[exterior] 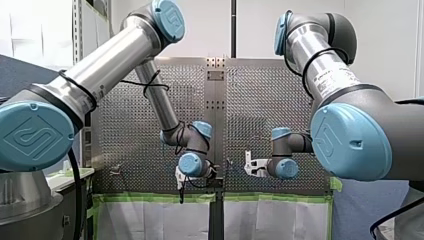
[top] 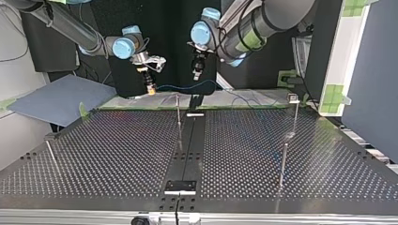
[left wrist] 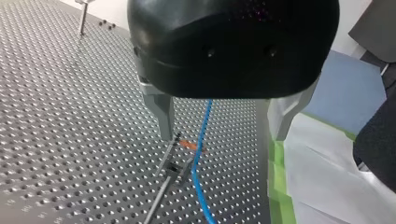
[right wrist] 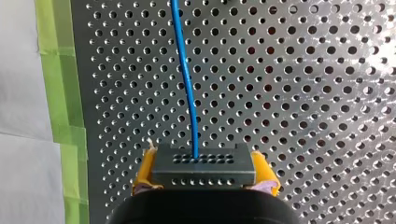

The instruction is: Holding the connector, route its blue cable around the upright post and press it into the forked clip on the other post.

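right jaws clamped on the connector (right wrist: 203,165), left jaws open and empty over the blue cable (right wrist: 187,84); i judged a taut, slow sweep round the top view's centre post (top: 178,111) wisest.

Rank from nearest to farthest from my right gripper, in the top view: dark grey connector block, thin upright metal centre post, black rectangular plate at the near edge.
1. Dark grey connector block: clamped in my right gripper itself.
2. Thin upright metal centre post: beside it, toward the view's right.
3. Black rectangular plate: across the table, at the camera's edge.
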